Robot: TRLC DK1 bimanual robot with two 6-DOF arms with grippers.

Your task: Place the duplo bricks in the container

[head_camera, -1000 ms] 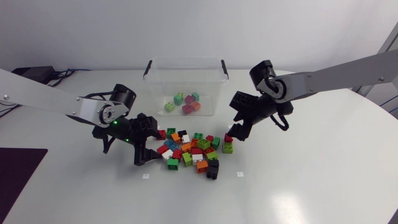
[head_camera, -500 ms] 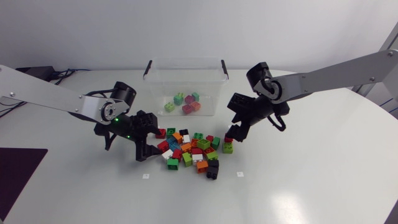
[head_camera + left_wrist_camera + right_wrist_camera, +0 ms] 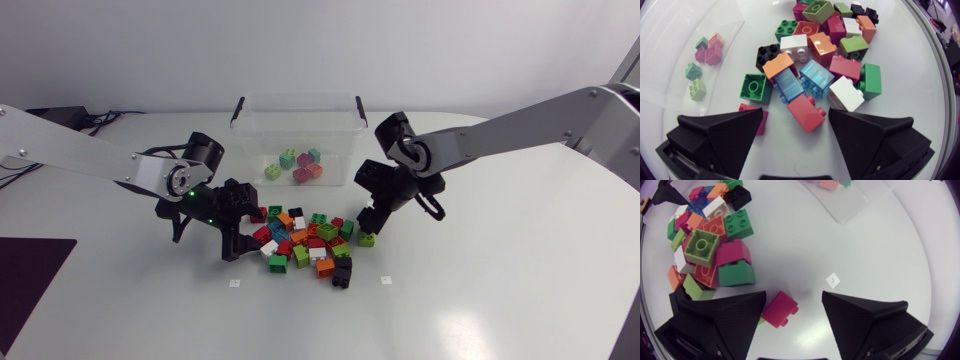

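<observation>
My left gripper (image 3: 795, 131) sits at the nine o'clock edge of the heap of mixed-colour duplo bricks (image 3: 305, 240) in the head view. Its wedge fingers are spread wide and grip nothing. A red two-stud brick (image 3: 806, 113) lies in the gap just ahead of the tips. Its long axis slants across the opening, and its studs come close to one finger; I cannot tell whether they touch. A straight close would probably catch it skewed, so a small wrist turn looks worthwhile.

The clear plastic container with black handles (image 3: 240, 112) stands at about one o'clock from that gripper. It already holds a few green, magenta and orange bricks.

My right gripper (image 3: 793, 303) hovers at the heap's three o'clock edge, its fingers likewise apart. A magenta two-stud brick (image 3: 779, 309) lies between them, pressed close to one finger and well clear of the other, with its long axis angled to the gap. From there the container is at roughly eleven o'clock, so I judge this arm has the shorter carry.
</observation>
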